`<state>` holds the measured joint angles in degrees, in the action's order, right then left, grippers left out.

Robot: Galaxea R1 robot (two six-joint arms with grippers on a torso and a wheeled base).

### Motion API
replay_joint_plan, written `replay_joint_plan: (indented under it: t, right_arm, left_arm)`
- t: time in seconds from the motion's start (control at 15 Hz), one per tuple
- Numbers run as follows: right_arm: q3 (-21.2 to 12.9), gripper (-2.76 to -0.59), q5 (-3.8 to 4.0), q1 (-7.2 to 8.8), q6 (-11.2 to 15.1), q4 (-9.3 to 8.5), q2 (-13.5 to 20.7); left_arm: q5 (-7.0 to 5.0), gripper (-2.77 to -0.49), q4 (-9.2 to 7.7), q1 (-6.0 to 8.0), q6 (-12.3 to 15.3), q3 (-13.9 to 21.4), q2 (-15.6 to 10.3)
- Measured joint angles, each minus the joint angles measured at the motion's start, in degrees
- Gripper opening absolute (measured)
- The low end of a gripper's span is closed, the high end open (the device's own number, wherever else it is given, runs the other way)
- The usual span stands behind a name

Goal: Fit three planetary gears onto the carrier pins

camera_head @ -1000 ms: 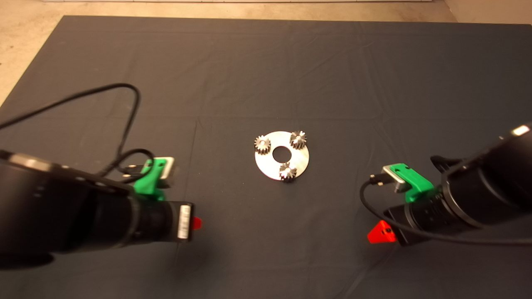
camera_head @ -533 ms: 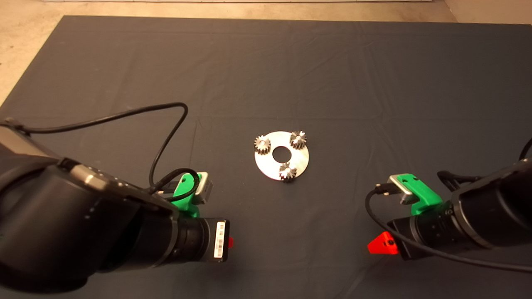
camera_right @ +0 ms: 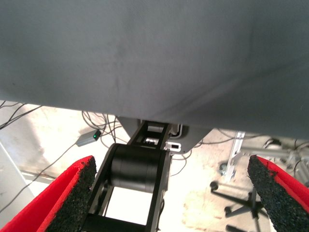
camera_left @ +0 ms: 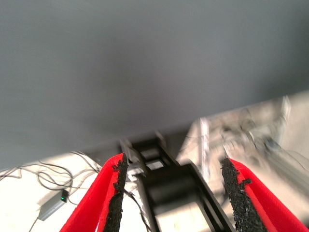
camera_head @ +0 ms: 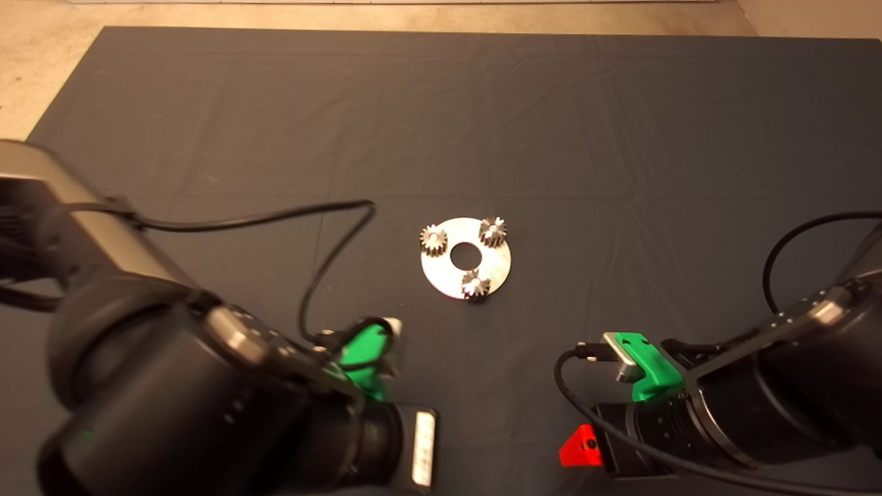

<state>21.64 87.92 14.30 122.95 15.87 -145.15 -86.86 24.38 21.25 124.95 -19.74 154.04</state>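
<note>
A shiny round disc (camera_head: 497, 264) with a large centre hole lies mid-mat. Three planetary gears sit on it around the hole: one at the left rim (camera_head: 433, 240), one at the far right (camera_head: 493, 231), one at the near edge (camera_head: 476, 284). The carrier pins are covered by the gears. My left gripper (camera_left: 173, 162) is open and holds nothing; in the head view its arm (camera_head: 207, 406) hides it at the lower left. My right gripper (camera_right: 171, 164) is open and holds nothing as well; one red finger (camera_head: 579, 449) shows at the lower right. Both are well short of the disc.
The dark mat (camera_head: 620, 138) covers the table, with beige floor (camera_head: 41, 69) beyond its far and left edges. Both wrist views look past the mat's near edge (camera_right: 145, 72) to the floor, with cables (camera_right: 34, 121), a black machine part (camera_right: 137, 169) and a chair base (camera_right: 241, 203).
Both arms have drawn back toward the mat's near edge, the left sliding right, the right sliding left. The disc and its three gears have not moved.
</note>
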Motion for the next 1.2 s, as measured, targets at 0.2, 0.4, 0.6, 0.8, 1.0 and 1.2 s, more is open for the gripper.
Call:
replay_joint_plan:
  t: [0.2,0.4,0.6,0.8,1.0,1.2]
  right_arm:
    - [-0.30,-1.03,-0.07,-1.07,1.46,-0.13,-1.38]
    - [-0.32,-1.03,-0.07,-1.74,1.77,-0.24,-1.71]
    - [-0.32,-1.03,-0.02,-2.27,2.12,-0.28,-2.17]
    - [-0.32,-1.03,-0.05,-2.36,2.16,-0.33,-2.47]
    - [-0.30,-1.03,0.00,-2.38,2.24,-0.35,-2.45]
    - [0.28,-1.03,-0.07,-2.53,1.50,-0.37,-1.89]
  left_arm:
    - [-0.55,-1.94,-1.07,-0.33,1.60,0.01,-2.01]
    - [-0.74,-1.94,-1.59,-0.47,2.00,0.01,-3.82]
    - [-0.65,-1.94,-1.89,-2.46,2.19,0.01,-4.86]
    - [-0.60,-1.94,-2.17,-4.58,2.28,0.01,-5.80]
    - [-0.55,-1.94,-2.17,-4.96,0.61,0.01,-8.80]
    - [-0.54,-1.94,-2.12,-7.82,-7.12,0.01,-17.62]
